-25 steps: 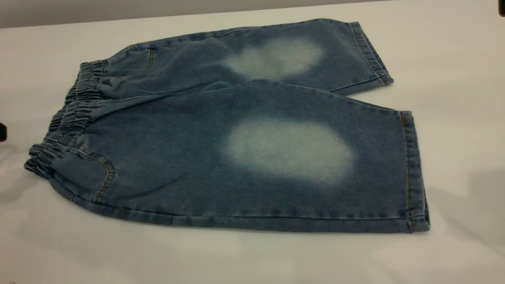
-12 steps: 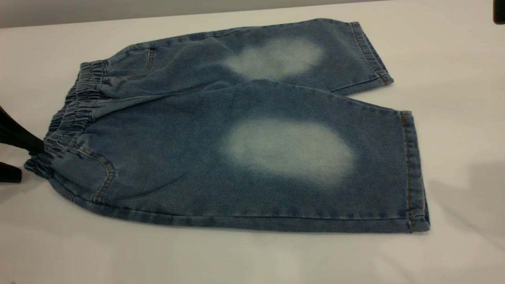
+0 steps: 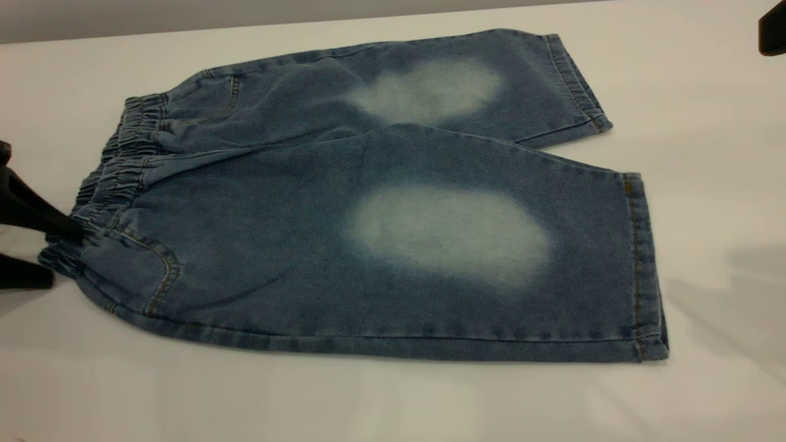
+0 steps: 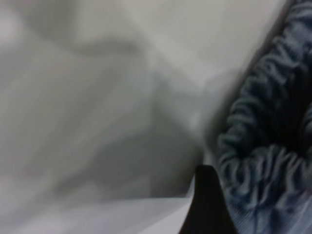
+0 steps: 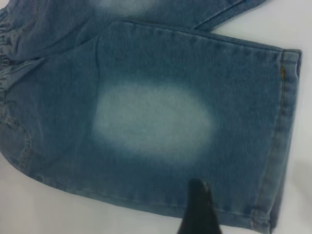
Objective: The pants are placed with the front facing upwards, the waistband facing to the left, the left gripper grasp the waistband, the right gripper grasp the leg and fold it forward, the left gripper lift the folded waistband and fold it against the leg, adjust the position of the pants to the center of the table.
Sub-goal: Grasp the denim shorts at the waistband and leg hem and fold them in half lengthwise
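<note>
I see the pants (image 3: 381, 202) lying flat on the white worktop (image 3: 706, 123), front up, waistband (image 3: 107, 190) toward the left and both legs running out to the right. The near leg partly overlaps the far one, and each carries a pale faded oval. A front pocket seam shows near the waistband's near corner.

My left gripper (image 3: 49, 252) is at the left edge, right at the near end of the waistband. Its fingers (image 3: 34, 212) are apart: the upper one reaches over onto the gathered denim, the lower one lies on the worktop just beside the waistband corner. They straddle that corner without being closed on it. In the left wrist view, one dark fingertip (image 4: 207, 204) sits against the ruched band (image 4: 265, 136).

My right gripper (image 3: 772, 27) shows only as a dark corner at the upper right of the exterior view, well apart from the cloth. In its own wrist view, one dark fingertip (image 5: 200, 209) hangs above the near leg near its lower seam; I cannot tell whether those fingers are apart or together.
</note>
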Controlling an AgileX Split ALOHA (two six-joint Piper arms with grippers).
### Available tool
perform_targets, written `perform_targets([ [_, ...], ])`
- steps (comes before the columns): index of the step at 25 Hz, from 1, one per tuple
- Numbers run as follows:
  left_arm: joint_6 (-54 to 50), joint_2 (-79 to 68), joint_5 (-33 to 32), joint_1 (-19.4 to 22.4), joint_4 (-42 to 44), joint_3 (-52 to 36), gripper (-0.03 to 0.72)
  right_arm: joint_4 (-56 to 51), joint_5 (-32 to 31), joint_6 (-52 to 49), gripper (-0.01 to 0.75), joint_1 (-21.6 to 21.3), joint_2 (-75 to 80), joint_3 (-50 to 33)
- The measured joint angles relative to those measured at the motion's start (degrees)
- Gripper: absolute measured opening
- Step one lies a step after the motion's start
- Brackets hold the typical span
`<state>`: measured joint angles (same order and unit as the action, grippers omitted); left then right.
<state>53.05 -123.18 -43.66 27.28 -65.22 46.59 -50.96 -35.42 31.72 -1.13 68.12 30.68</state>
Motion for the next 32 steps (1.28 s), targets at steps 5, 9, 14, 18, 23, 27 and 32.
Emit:
perform_targets([
  [5,3.1,-1.3,-0.4,0.0,-4.5,0.6,0.465,-0.1,0.0,0.1,0.441,0.0,0.0,0.0],
  [9,3.2,-1.6,0.5,0.0,-4.2,0.6,0.410,-0.2,-0.1,0.2,0.441,0.0,0.0,0.0],
  [14,3.2,-1.8,2.4,-0.1,-4.0,0.5,0.174,-0.3,-0.1,0.0,0.441,0.0,0.1,-0.1],
  [18,3.6,-1.9,1.4,-0.1,-4.6,0.5,0.119,-0.4,0.7,-1.2,0.441,0.0,2.8,-2.1],
  [23,4.6,-1.9,-2.6,-0.1,-6.9,0.5,0.119,-2.3,2.6,0.4,0.441,0.0,9.9,-5.7],
  [27,5.4,-1.4,-4.0,-0.4,-8.4,0.5,0.119,-6.6,3.2,4.1,0.441,0.0,16.2,-5.7],
  [32,5.8,1.0,-5.0,-1.3,-8.4,0.5,0.119,-13.4,0.1,11.8,0.441,0.0,24.2,-5.7],
])
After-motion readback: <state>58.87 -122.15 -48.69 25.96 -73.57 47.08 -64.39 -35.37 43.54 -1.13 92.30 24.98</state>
